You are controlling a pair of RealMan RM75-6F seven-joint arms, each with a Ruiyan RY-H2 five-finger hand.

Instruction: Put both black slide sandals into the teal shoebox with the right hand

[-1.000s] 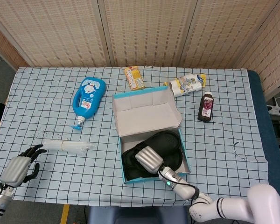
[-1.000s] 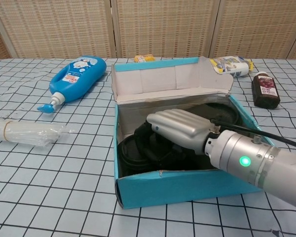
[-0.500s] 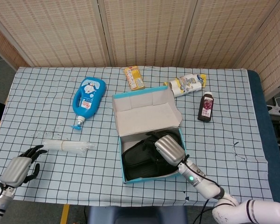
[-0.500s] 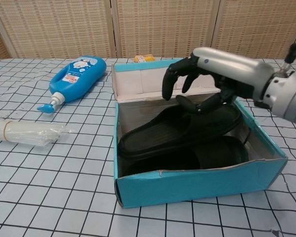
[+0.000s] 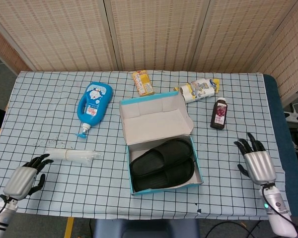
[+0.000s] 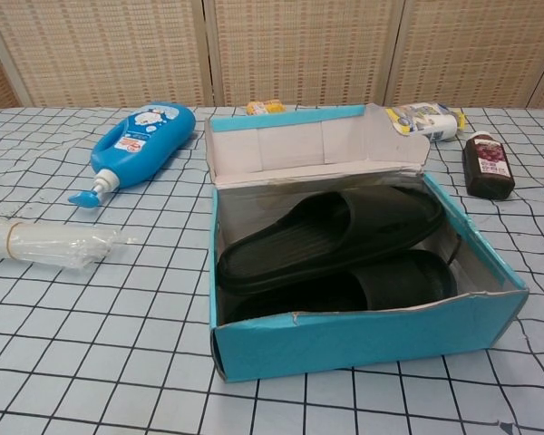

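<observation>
Sandals: both black slides lie inside the teal shoebox, side by side; in the chest view the far one rests tilted, partly over the near one.
Shoebox: on the checked tablecloth, lid flap folded back and open.
Right hand: released, fingers spread, holding nothing; over the table's right edge, well apart from the shoebox. Seen in the head view only.
Left hand: at the near left corner, fingers loosely curled, nothing in it that shows; touching nothing visible.
Blue bottle: lying left of the lid flap, pump toward the near side.
Clear plastic roll: lying between the bottle and the left hand.
Yellow packet: beyond the shoebox, near the far edge.
White pouch: right of the yellow packet.
Dark bottle: just right of the lid flap, near the pouch.
</observation>
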